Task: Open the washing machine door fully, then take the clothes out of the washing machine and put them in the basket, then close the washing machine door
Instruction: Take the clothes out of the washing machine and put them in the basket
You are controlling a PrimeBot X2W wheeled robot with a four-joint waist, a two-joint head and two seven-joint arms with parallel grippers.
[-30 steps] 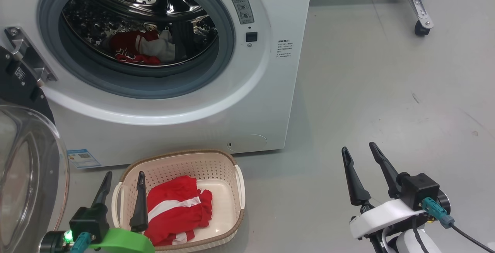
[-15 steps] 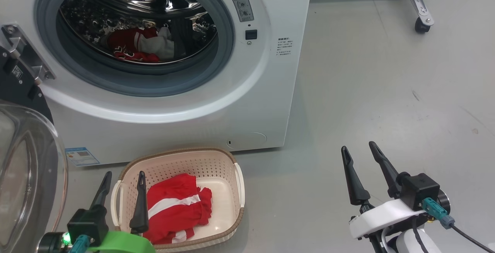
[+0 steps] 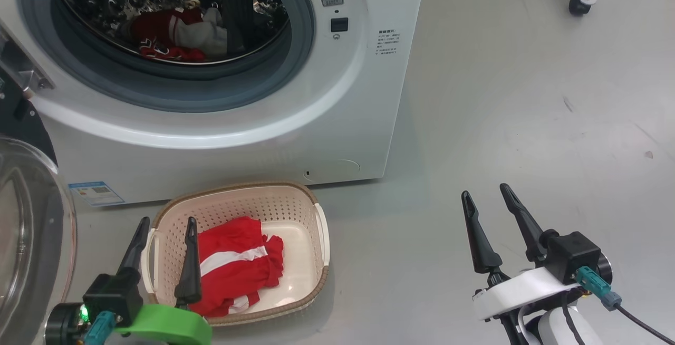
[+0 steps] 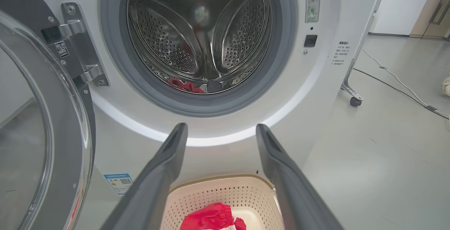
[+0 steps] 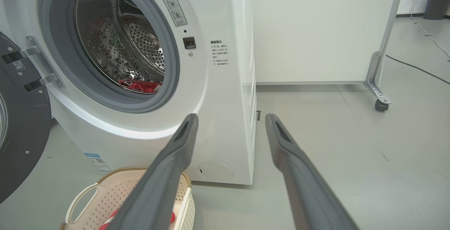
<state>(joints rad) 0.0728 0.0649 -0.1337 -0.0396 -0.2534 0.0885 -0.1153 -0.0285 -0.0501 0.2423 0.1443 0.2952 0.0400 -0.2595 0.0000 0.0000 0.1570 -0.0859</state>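
The white washing machine (image 3: pixel 343 102) stands with its round washing machine door (image 3: pixel 31 239) swung open at the left. Red and white clothes (image 3: pixel 174 34) lie bunched at the bottom of the steel drum, also seen as clothes (image 4: pixel 184 85) in the left wrist view. On the floor in front of the machine, the cream basket (image 3: pixel 319 229) holds a red garment with a white stripe (image 3: pixel 237 266). My left gripper (image 3: pixel 167 222) hovers open over the basket's left side, nothing between its fingers. Far to the right over bare floor, my right gripper (image 3: pixel 484 191) is open and empty.
A white partition on a metal foot with a caster (image 5: pixel 381 105) stands right of the machine. Cables (image 4: pixel 393 82) run along the floor behind it. A dark bin (image 5: pixel 436 6) sits far back. Grey floor (image 3: pixel 527 123) spreads right of the machine.
The head camera has tilted, so the machine and basket sit higher and further left in the picture. Both grippers stay open and hold their places.
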